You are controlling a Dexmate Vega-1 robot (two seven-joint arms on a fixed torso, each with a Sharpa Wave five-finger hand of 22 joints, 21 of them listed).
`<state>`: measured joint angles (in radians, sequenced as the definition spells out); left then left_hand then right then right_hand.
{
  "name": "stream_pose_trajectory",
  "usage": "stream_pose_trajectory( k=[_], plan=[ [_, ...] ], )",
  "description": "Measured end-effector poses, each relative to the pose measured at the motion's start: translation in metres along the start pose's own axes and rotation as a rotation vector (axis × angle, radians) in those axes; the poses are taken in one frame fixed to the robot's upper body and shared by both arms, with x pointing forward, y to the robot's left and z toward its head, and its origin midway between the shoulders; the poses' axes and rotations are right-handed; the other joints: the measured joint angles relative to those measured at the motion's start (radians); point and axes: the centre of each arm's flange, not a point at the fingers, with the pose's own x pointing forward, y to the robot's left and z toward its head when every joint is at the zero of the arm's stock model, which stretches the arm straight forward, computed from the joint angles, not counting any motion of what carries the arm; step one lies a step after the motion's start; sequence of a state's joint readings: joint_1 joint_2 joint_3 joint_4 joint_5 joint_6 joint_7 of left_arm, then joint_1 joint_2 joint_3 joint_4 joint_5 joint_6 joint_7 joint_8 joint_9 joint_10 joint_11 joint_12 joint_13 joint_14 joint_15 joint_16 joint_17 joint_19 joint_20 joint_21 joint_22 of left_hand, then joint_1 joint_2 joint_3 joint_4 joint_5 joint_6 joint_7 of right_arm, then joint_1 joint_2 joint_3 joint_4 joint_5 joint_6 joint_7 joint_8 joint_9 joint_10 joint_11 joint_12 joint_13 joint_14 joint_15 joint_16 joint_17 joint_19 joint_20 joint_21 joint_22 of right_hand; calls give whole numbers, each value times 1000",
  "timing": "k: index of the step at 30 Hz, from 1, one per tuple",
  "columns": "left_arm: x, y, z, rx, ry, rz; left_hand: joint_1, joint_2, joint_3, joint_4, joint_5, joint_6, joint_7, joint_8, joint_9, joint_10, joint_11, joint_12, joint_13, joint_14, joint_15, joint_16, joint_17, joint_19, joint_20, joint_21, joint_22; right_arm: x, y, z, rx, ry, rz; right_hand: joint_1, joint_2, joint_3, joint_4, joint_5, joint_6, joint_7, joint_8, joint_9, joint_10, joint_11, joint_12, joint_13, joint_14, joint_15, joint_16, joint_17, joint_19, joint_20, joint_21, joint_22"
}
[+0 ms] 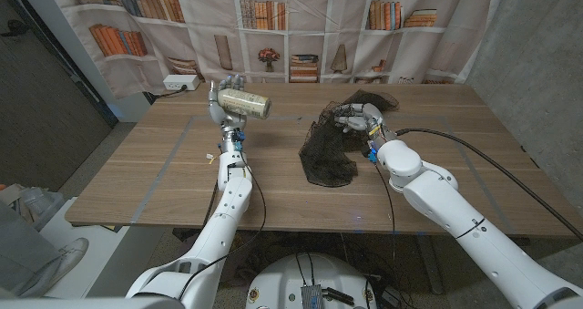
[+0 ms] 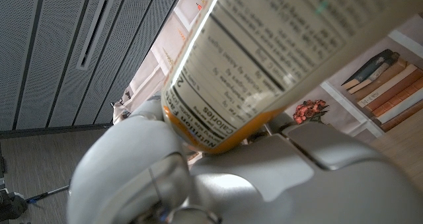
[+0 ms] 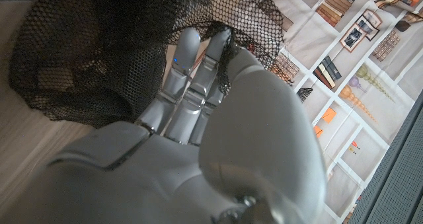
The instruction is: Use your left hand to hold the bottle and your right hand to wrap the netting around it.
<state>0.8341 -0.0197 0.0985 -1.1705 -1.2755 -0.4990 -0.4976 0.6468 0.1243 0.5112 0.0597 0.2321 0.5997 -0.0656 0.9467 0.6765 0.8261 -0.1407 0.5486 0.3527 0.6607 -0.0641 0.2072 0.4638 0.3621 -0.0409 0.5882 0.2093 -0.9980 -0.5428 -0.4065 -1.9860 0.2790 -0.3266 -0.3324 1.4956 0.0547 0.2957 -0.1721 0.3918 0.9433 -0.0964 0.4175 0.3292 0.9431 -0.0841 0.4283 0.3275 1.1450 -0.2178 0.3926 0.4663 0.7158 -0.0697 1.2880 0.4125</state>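
Here, the bottle (image 1: 244,104) is gripped sideways above the table (image 1: 146,177) by the left hand (image 1: 226,107), well apart from the netting (image 1: 330,149) bunched in the right hand (image 1: 363,123), which should be spread open before being drawn over.

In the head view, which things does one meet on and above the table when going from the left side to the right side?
White power strip → left hand holding the bottle on its side → black netting → right hand gripping the netting's top.
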Motion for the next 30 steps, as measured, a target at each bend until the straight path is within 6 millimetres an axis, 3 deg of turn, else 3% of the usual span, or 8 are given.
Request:
stream_pose_trajectory(
  k=[30],
  plan=[
    [9,-12,-41,-53,109,-28,0,0,0,0,0,-2,2,0,0,0,0,0,0,0,0,0,0,0,0,0,0,50,-22,53,-76,-170,-26,0,0,4,4,-9,9,-2,-29,-28,-5,-5,0,5,-9,6,0,14,-8,0,0,-14]
  ],
)
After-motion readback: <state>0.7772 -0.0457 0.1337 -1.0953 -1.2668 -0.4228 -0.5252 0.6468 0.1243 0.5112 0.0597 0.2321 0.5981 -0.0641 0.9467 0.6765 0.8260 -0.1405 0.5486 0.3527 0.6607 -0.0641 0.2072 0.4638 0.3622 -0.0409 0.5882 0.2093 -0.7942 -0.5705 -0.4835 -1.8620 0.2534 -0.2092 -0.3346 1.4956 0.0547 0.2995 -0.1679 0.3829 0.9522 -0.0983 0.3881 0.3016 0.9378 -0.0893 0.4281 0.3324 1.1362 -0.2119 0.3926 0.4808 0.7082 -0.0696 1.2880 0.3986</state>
